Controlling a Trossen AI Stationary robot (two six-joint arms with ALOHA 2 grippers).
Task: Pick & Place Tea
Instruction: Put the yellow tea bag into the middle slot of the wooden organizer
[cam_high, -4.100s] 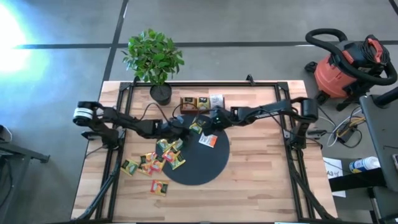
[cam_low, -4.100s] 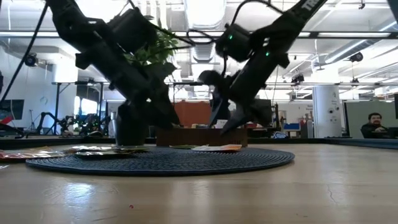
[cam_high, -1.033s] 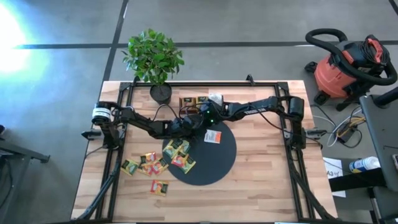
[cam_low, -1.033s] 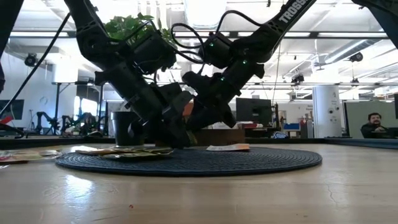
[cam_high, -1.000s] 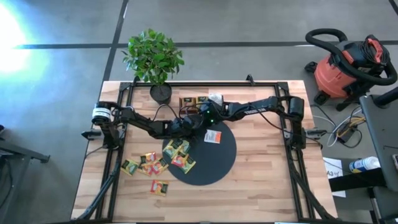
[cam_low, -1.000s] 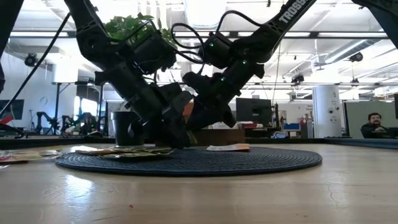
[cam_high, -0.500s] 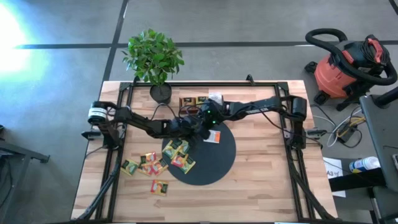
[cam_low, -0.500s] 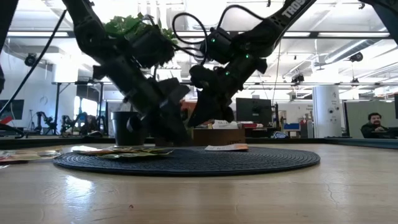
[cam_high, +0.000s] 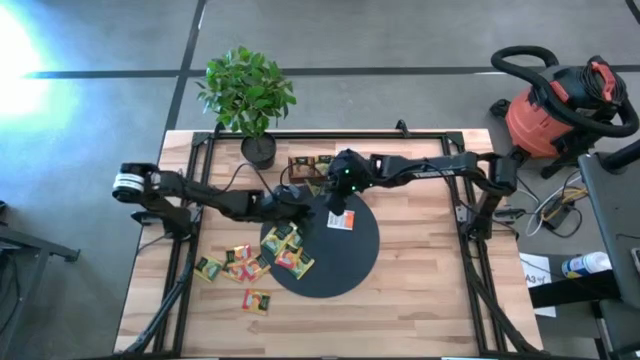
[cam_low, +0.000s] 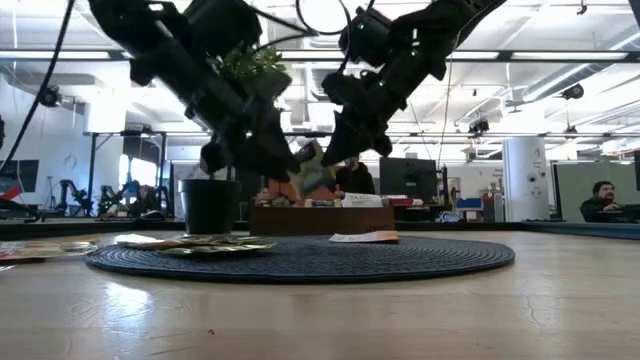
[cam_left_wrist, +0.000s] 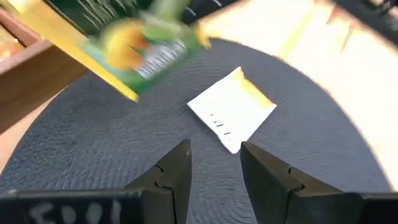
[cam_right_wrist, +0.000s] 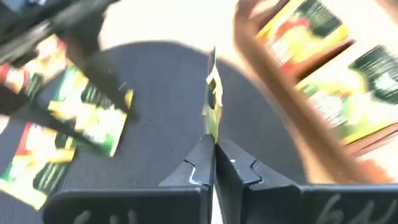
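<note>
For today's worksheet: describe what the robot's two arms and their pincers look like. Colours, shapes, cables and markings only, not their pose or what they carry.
Both arms are dark, slim and jointed. The left arm has a pale band at its outer end, and the right arm shows a small green light near its wrist. Thin black cables loop along them. The left pincer and right pincer each have two black angular fingers.

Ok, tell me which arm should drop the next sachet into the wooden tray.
Right. The right gripper is shut on a green sachet, lifted above the black mat beside the wooden tray. The left gripper is open and empty over the white sachet.
</note>
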